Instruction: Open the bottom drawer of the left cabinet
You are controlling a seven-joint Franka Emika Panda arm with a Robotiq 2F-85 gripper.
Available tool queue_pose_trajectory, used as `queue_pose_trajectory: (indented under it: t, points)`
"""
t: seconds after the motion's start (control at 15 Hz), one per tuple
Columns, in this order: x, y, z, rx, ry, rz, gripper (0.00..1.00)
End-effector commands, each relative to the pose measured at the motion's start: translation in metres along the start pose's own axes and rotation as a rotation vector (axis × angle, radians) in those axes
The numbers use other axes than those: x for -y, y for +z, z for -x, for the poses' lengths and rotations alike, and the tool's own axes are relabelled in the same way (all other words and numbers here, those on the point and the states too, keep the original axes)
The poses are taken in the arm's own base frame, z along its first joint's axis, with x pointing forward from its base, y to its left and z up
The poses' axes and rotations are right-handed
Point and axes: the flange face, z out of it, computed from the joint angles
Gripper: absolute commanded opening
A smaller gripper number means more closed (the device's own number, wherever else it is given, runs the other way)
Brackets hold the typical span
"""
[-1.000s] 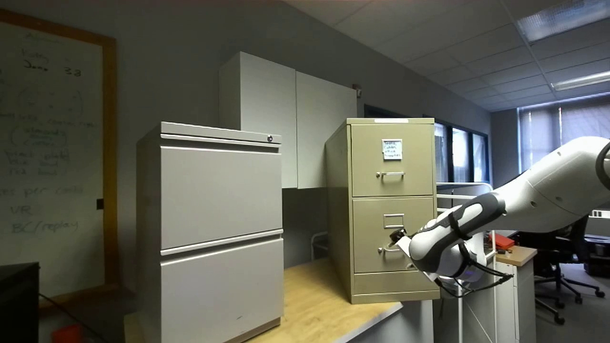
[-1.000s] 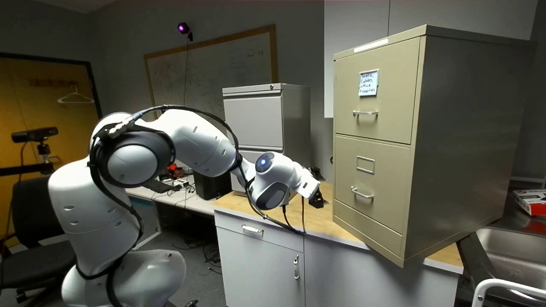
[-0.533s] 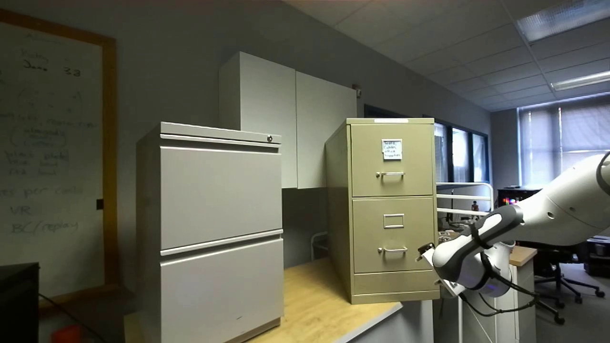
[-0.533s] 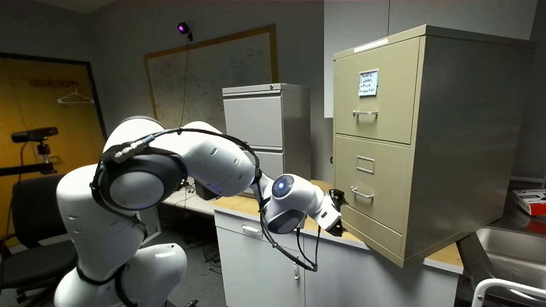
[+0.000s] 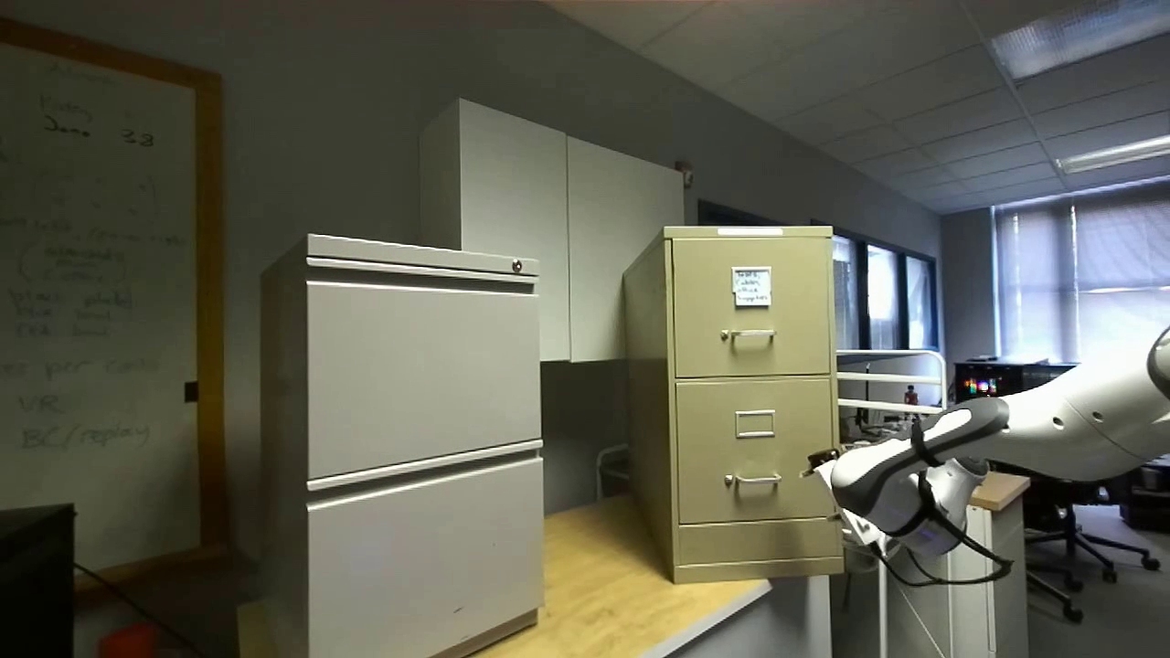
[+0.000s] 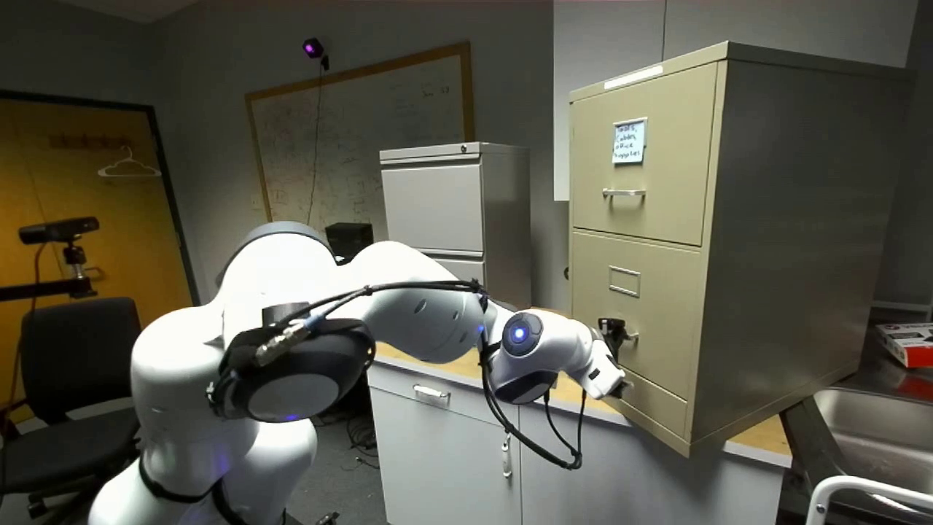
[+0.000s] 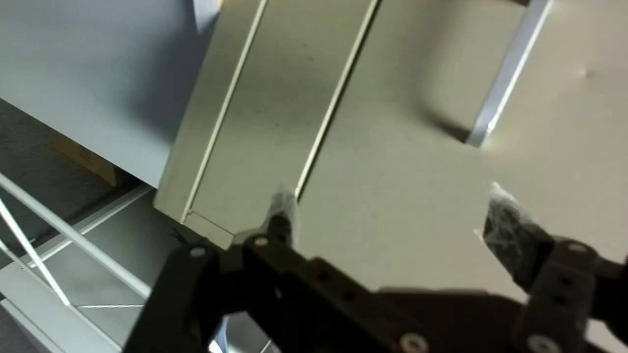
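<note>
The right cabinet, a tall beige metal filing cabinet, shows in both exterior views (image 5: 647, 393) (image 6: 794, 248). Its bottom drawer (image 5: 713, 434) (image 6: 663, 306) is shut, with an empty label frame and a silver bar handle (image 5: 757, 480). My gripper (image 5: 824, 489) (image 6: 625, 361) is in front of the drawer's lower part and hides part of the handle in an exterior view. In the wrist view the gripper (image 7: 390, 191) is open with nothing between the fingers. The drawer front (image 7: 392, 157) lies behind them, and the handle (image 7: 510, 73) is up and right of the fingertips, not between them.
A light-grey two-panel cabinet (image 5: 425, 375) stands beside it on the wooden counter (image 5: 603, 557). White wall cupboards (image 5: 512, 210) hang behind. A steel sink (image 6: 875, 426) and a red-and-white box (image 6: 907, 344) are past the beige cabinet. White metal rails (image 7: 73, 235) run below it.
The arm has lowered and reached toward the beige cabinet's front, moving right in both exterior views. The handle, partly covered a second ago, shows whole in an exterior view. The drawer has not moved.
</note>
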Motion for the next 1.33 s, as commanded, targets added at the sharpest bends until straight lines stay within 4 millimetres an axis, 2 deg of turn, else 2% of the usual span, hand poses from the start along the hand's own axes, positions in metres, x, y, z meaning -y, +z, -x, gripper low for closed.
queue_pose_trajectory:
  t: [0.0,0.13,0.33,0.93,1.2,1.27]
  points:
    - [0.029,0.009,-0.029,-0.016,0.007,-0.104,1.00]
    - [0.040,0.010,-0.038,-0.023,-0.005,-0.136,1.00]
    - [0.050,0.021,-0.036,-0.001,-0.025,-0.179,1.00]
    - [0.059,0.068,0.024,0.133,-0.072,-0.245,1.00]
    - [0.055,0.083,0.034,0.144,-0.085,-0.207,1.00]
    - [0.053,0.086,0.033,0.126,-0.092,-0.178,0.75]
